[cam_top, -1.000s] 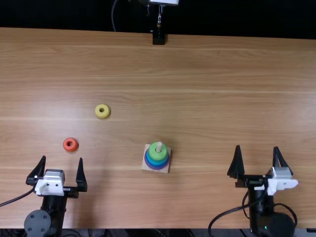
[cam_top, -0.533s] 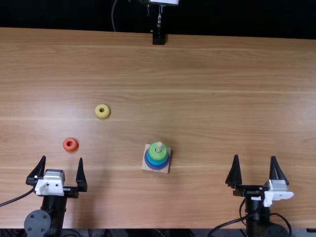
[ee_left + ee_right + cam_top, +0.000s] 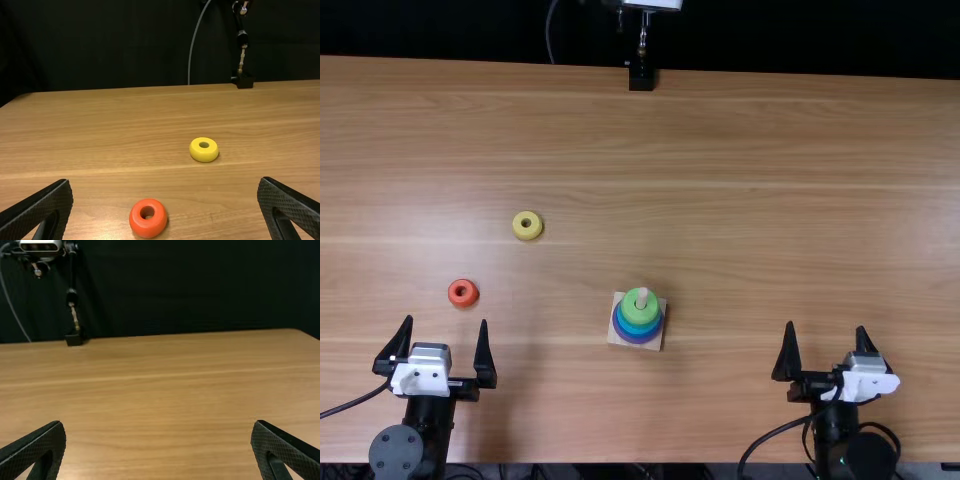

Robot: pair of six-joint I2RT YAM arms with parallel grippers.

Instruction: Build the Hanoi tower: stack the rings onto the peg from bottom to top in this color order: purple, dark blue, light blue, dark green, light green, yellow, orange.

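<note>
Since the left hand [image 3: 446, 320] and right hand [image 3: 825, 326] both stand empty with fingers apart at the near side of the bench [image 3: 770, 220], a skewed release could snag a ring on the pale wooden peg [image 3: 642, 297], above the smooth light green ring [image 3: 638, 316]. Beyond lies the rounded, glossy orange ring [image 3: 148, 227], liable to slip from an off-centre pinch, then the chunky yellow ring [image 3: 204, 155], flat on the grain.

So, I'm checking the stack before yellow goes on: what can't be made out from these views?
- Lower part of the peg: top view, hidden by the rings.
- Dark green ring: top view, too small and overlapped by the light green ring to tell.
- Lower ends of the left arm and right arm: top view, cut off by the bottom edge.
</note>
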